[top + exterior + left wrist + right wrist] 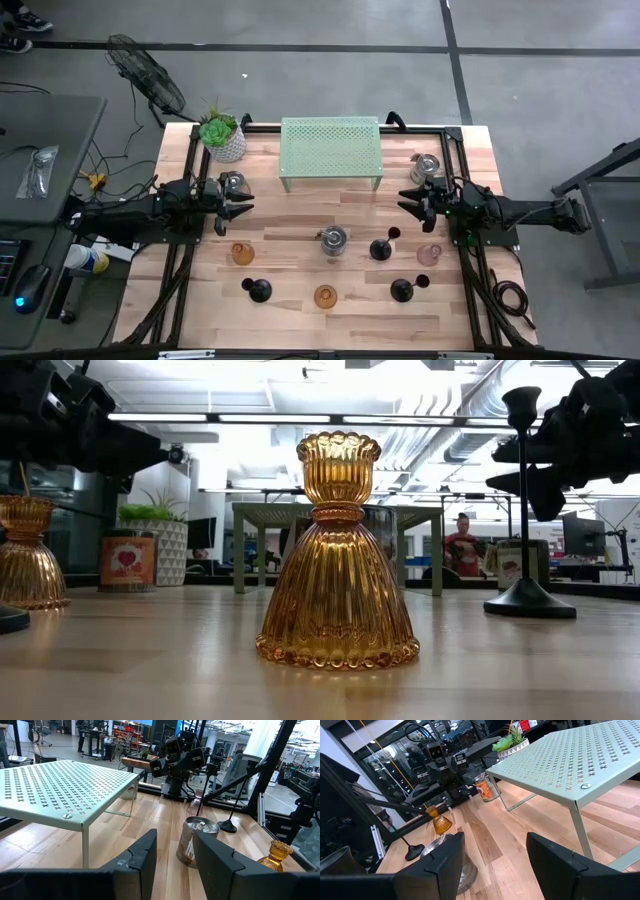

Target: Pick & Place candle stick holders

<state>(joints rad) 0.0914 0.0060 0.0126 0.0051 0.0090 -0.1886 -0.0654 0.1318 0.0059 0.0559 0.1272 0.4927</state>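
- The candle stick holders stand scattered on the wooden table: a silver cup in the middle, with an amber holder to its left and a black stemmed holder and a pale pink holder to its right.
- Nearer the front edge stand a black holder, a second amber holder and another black holder.
- Two more silver cups stand farther back, one by the left arm, one by the right.
- The left gripper hangs over the left side of the table; its fingers stand a narrow gap apart, holding nothing.
- The right gripper hangs over the right side, its fingers moderately apart and empty.
- A green perforated rack stands at the far middle, with a white potted plant to its left.
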